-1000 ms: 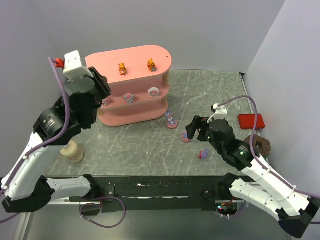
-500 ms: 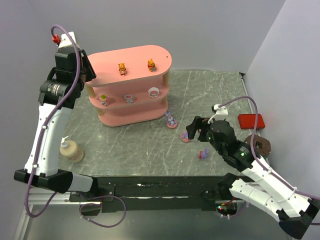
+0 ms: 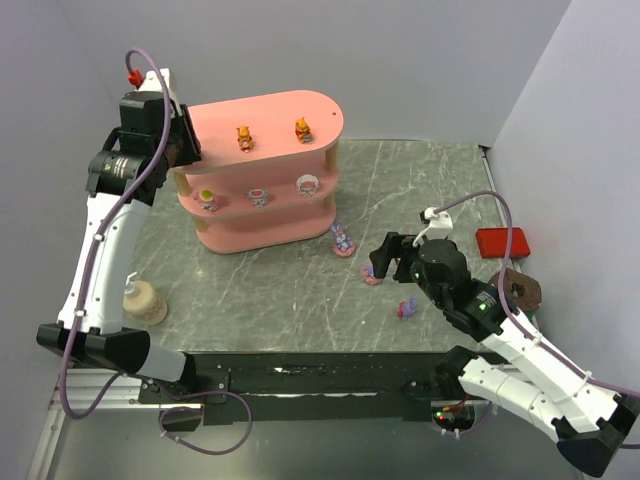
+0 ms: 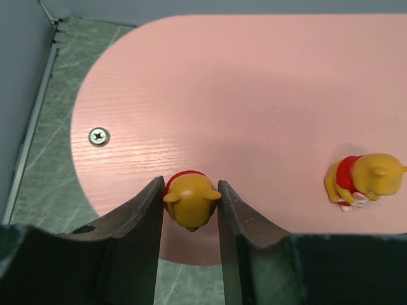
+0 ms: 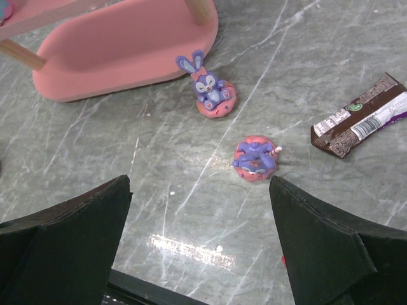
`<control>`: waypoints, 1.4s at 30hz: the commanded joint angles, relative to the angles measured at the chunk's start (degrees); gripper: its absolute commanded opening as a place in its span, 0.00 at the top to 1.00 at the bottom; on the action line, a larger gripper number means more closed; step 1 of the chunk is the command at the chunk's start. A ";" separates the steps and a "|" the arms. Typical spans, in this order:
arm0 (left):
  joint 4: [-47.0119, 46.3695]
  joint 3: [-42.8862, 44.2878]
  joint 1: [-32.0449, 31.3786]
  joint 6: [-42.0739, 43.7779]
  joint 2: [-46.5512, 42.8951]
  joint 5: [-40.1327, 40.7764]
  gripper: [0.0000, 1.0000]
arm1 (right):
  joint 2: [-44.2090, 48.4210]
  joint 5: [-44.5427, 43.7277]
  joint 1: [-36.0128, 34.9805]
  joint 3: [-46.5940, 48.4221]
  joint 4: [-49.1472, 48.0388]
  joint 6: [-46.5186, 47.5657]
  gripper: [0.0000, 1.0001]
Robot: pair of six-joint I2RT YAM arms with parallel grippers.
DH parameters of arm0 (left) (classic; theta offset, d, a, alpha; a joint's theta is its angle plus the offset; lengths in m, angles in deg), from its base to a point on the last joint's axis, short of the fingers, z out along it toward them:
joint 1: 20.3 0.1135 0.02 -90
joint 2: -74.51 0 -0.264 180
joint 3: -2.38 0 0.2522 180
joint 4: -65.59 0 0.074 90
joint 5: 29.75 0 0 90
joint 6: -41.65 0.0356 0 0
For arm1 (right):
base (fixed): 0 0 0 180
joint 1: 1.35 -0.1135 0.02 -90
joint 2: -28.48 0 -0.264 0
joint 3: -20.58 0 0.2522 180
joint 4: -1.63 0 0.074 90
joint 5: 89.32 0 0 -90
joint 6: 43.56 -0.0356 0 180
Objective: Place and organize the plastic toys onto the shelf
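**Bear pinched over the left end of the top tier**

The small orange-yellow plastic bear figurine (image 4: 189, 202) sat in the left gripper (image 4: 190, 187). The jaws were clamped on either side of its rounded head. It was over the left end of the top board of the pink three-tier shelf with pale wooden posts (image 4: 254, 95), near that board's edge. Whether its base touched the board could not be told.

By its look it was hard moulded plastic: light, stiff and not fragile. It was also glossy and curved, so it seemed likely to slip or twist in a narrow pinch. The surest hold appeared to be across the sides of the head or body, as here. Let go at a tilt, it would probably topple.

A second bear of the same kind (image 4: 362, 181) stood further along that board, well apart from the held one. In the overhead view a third bear (image 3: 302, 128) stood near the far end. Three small round toys (image 3: 258, 195) lined the middle tier.

The purple toys lay off the shelf on the grey marbled table (image 5: 127, 159). A purple rabbit on a pink ring (image 5: 213, 89) lay just beside the shelf's foot. A purple figure on a pink ring (image 5: 255, 159) lay further out, and a third purple toy (image 3: 407, 308) lay nearer the arms. The right gripper (image 5: 198, 184) hung over them with its jaws wide apart, holding nothing. A brown-wrapped snack bar (image 5: 362, 117) lay off to one side.
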 commanded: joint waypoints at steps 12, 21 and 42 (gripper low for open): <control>0.87 -1.71 0.33 2.16 -1.12 -2.52 0.73 | 1.42 0.51 0.59 -0.02 -1.78 0.26 0.04; 1.57 0.31 0.33 2.34 1.08 -2.26 0.60 | 1.42 0.33 0.50 0.33 -1.34 0.34 0.04; 0.69 -0.99 0.33 0.76 -4.27 1.70 0.27 | -0.95 -0.98 0.59 -0.02 -1.52 -0.27 0.03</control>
